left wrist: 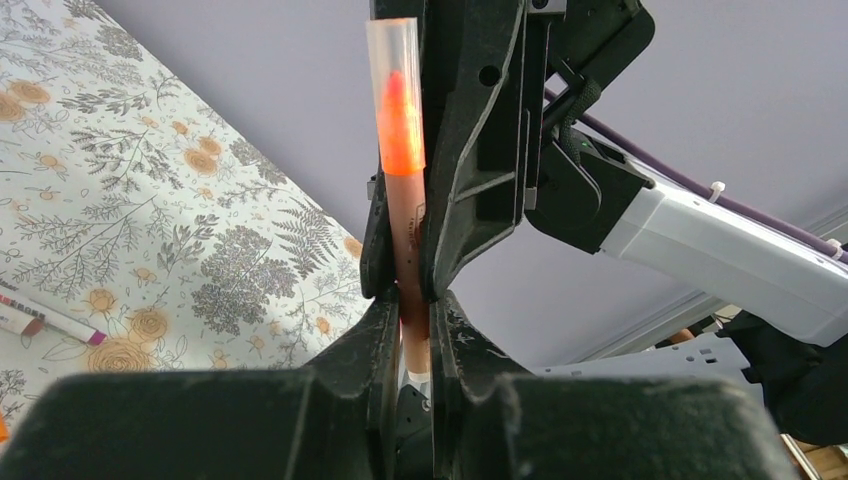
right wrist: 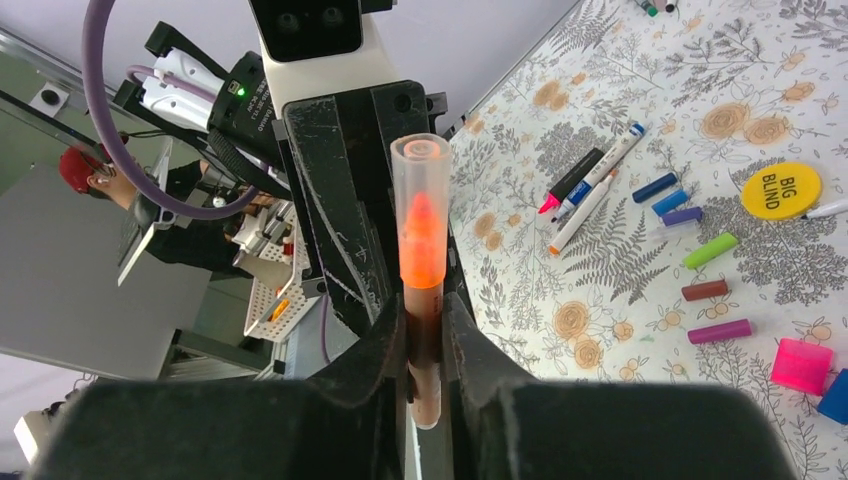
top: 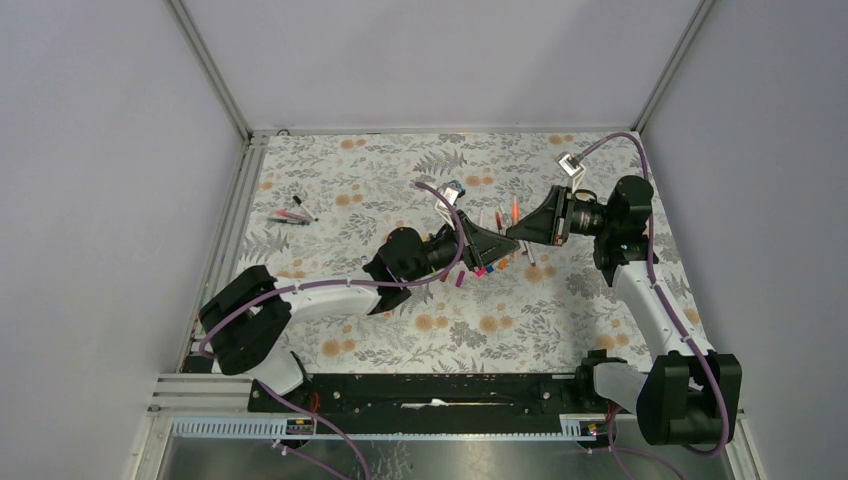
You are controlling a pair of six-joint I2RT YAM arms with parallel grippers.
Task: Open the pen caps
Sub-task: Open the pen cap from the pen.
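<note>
Right wrist view shows the orange pen [right wrist: 424, 340] upright between both arms, raised above the counter [right wrist: 600, 350], its clear cap [right wrist: 421, 200] on and pointing up. Your right fingers [right wrist: 472, 345] are narrow and pinch what looks like the barrel just under that cap. Your left fingers [left wrist: 365, 350] are clamped on the barrel lower down, just beside the right pair. With both grips on the barrel, a pull would likely free nothing, so move the right grip up onto the cap itself, then draw straight along the pen's axis while the left holds firm
</note>
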